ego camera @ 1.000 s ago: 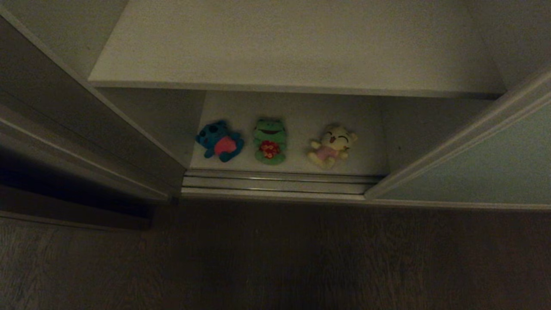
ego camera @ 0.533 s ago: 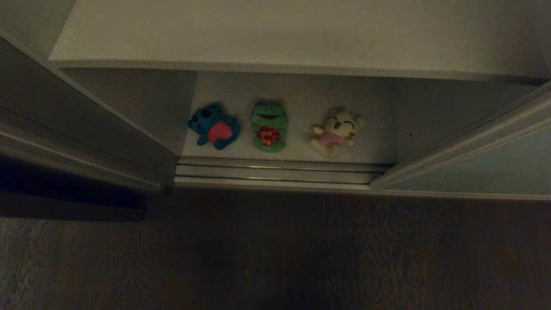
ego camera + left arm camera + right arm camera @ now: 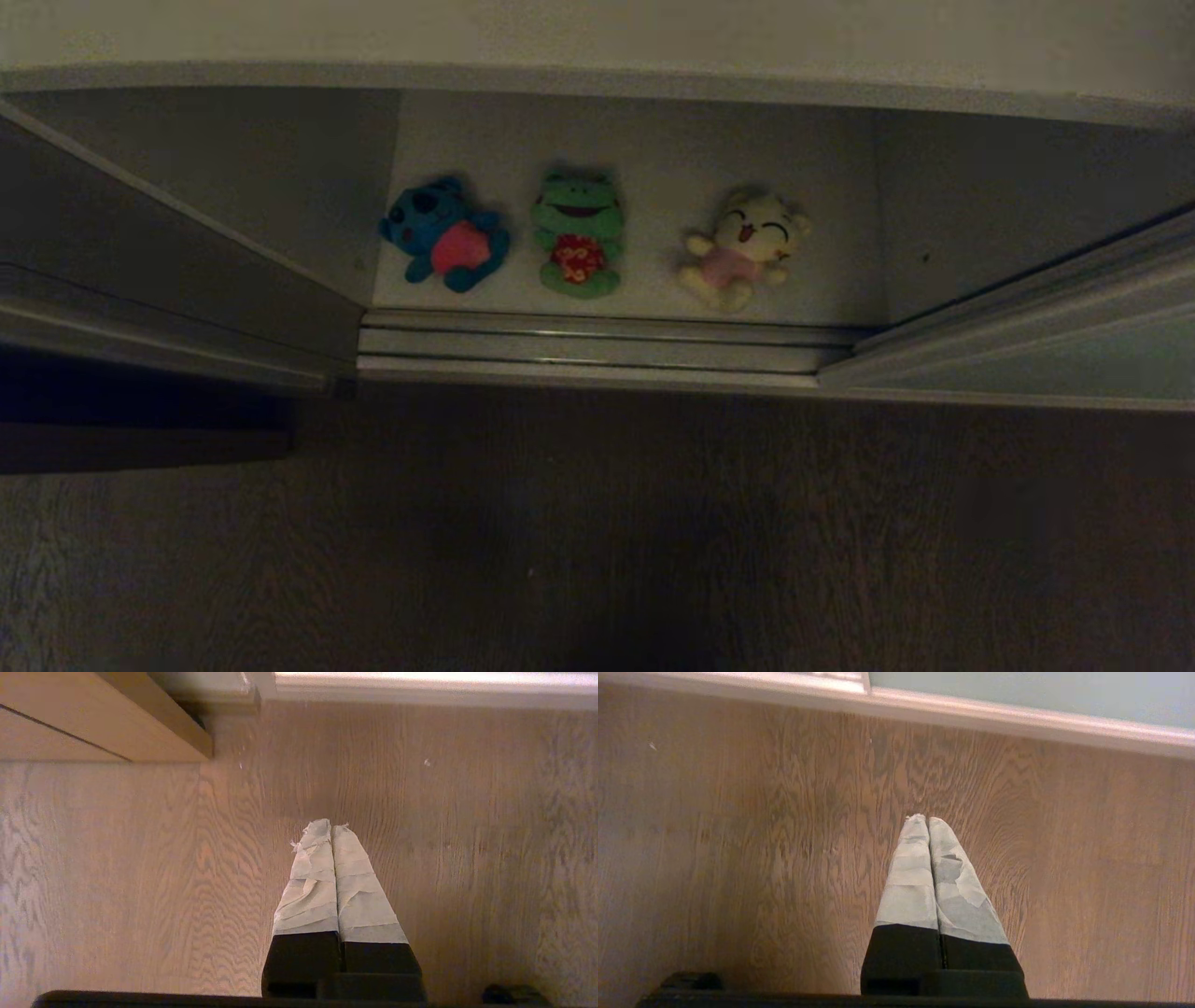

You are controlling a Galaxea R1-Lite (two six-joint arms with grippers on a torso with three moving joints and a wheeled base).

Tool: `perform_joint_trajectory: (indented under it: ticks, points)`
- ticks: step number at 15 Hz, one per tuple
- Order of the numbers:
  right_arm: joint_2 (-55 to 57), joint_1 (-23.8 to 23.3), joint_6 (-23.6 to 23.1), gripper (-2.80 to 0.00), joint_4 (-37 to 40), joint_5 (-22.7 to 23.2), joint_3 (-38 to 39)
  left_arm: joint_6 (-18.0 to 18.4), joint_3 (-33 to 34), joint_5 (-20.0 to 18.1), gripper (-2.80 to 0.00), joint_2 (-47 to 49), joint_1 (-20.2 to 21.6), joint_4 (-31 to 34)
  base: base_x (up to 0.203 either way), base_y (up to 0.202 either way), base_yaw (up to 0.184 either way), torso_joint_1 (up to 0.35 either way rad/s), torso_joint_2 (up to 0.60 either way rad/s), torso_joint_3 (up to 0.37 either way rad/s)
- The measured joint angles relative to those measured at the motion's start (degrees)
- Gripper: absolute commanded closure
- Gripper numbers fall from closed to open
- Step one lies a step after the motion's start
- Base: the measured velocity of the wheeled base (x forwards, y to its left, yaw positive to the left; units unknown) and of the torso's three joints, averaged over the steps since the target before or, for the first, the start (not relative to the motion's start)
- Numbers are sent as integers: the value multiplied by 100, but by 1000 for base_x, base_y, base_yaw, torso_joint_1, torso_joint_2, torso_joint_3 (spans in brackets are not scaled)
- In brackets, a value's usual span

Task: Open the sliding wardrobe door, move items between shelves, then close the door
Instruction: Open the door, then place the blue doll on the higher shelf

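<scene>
1. The wardrobe stands open: the sliding wardrobe door (image 3: pixel 1074 359) is pushed to the right. The silver floor rails (image 3: pixel 597 347) run along the near edge of the lower shelf (image 3: pixel 644 140), between it and the wooden floor (image 3: pixel 597 541).
2. Three toys lie in a row on that shelf, apart from each other: blue toy (image 3: pixel 443 235) left, green frog (image 3: pixel 577 233) middle, yellow toy (image 3: pixel 742 246) right. The upper shelf (image 3: pixel 597 37) overhangs them.
3. The head view shows neither arm. The wrist views show the left gripper (image 3: pixel 331 828) and right gripper (image 3: pixel 927 820), both pressed closed and empty, over bare floor.
4. Against the earlier frames the whole scene sits higher; the camera has tipped down, and the toys keep their order.
</scene>
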Motion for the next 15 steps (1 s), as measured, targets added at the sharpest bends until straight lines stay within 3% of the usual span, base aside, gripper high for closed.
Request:
perform_joint_trajectory:
  ticks: [6, 11, 15]
  points:
    - [2, 0, -1, 0, -2, 1, 0, -4, 5, 32, 0, 7, 0, 4, 0, 0, 0, 1, -1, -149]
    - [2, 0, -2, 0, -2, 2, 0, 339, -1, -6, 0, 9, 0, 36, 0, 0, 0, 1, 1, -5]
    - [5, 0, 0, 0, -2, 2, 0, 573, -607, -413, 0, 269, 0, 348, 0, 0, 0, 0, 0, 0]
